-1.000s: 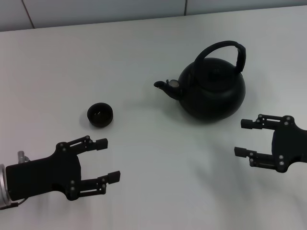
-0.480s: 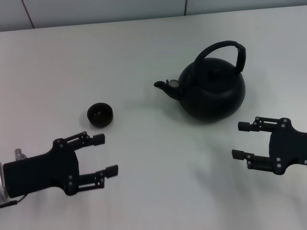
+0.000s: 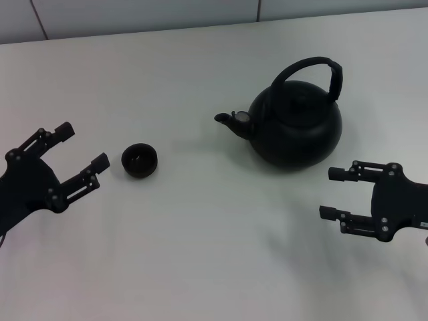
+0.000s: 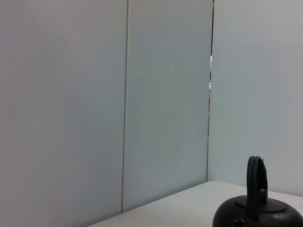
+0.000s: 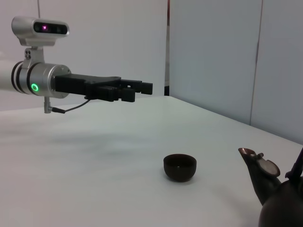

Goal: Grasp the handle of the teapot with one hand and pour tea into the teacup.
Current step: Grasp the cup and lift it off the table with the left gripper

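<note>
The round matte-black teapot (image 3: pixel 297 127) stands upright right of centre in the head view, its spout (image 3: pixel 229 121) pointing left. Its arched black handle (image 3: pixel 314 69) rises over it, the thicker sleeve on the right side. The small black teacup (image 3: pixel 140 160) sits on the table left of the spout. My left gripper (image 3: pixel 81 148) is open, raised to the left of the teacup. My right gripper (image 3: pixel 334 193) is open, near the table just in front and to the right of the teapot. The right wrist view shows the teacup (image 5: pixel 180 166), the spout (image 5: pixel 258 166) and the left gripper (image 5: pixel 142 90).
The white table (image 3: pixel 200 241) spreads all around. A pale panelled wall (image 3: pixel 134 13) runs along the far edge. The left wrist view shows the wall (image 4: pixel 94 104) and the top of the teapot (image 4: pixel 258 213).
My left gripper has lifted and swung to the left and away from the front edge, ending beside the teacup. My right gripper has crept slightly leftward. Teapot and teacup have not moved.
</note>
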